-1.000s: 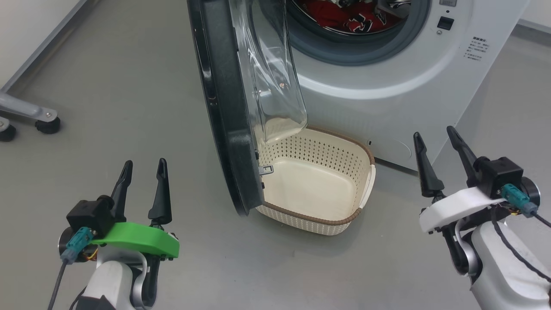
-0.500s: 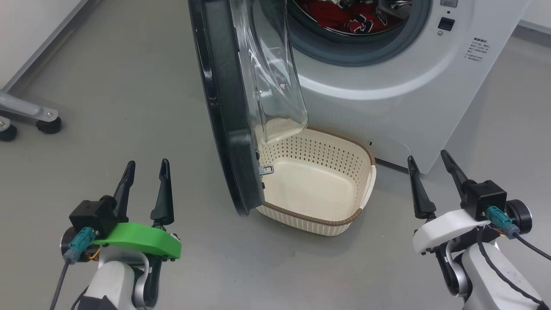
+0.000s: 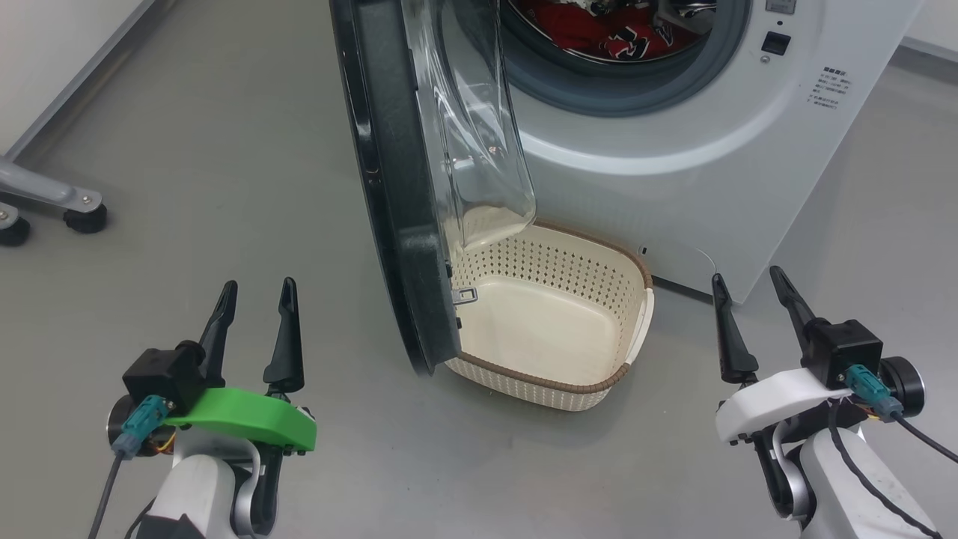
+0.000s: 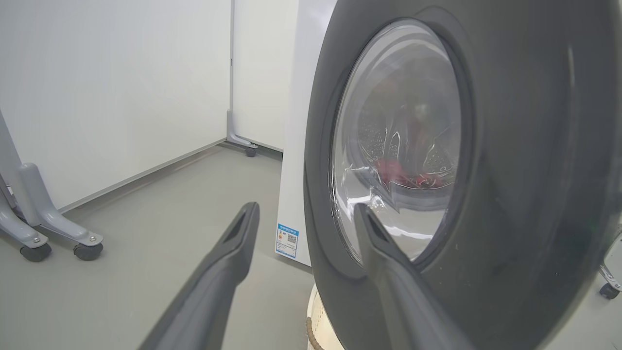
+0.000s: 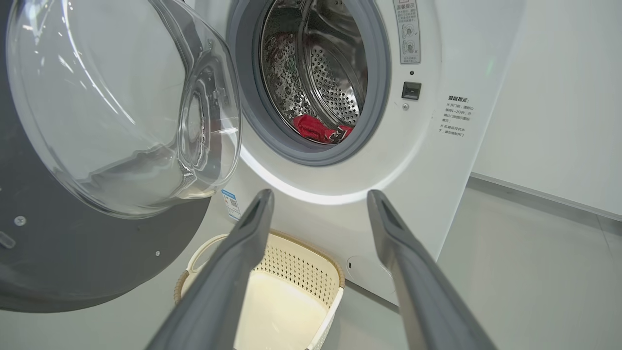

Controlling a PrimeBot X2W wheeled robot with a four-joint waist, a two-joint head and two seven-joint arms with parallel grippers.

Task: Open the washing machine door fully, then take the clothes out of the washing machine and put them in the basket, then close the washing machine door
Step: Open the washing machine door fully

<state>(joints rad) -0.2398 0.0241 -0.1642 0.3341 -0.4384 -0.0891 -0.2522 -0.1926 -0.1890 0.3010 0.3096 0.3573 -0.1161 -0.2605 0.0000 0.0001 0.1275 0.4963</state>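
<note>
Door: the washing machine door (image 3: 389, 187), a glossy black ring with a bulging clear bowl, stood open.
Basket: the basket (image 3: 550, 262), cream perforated plastic with a brown woven rim, sat between both grippers.
Clothes: the clothes (image 3: 569, 30), red fabric, lay in the drum, well beyond both grippers.
Left gripper (image 3: 259, 283): spread, left of the door.
Right gripper (image 3: 747, 274): spread, right of the basket.

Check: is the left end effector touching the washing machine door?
Apart. The head view shows bare grey floor between the open left end effector and the washing machine door.
</note>
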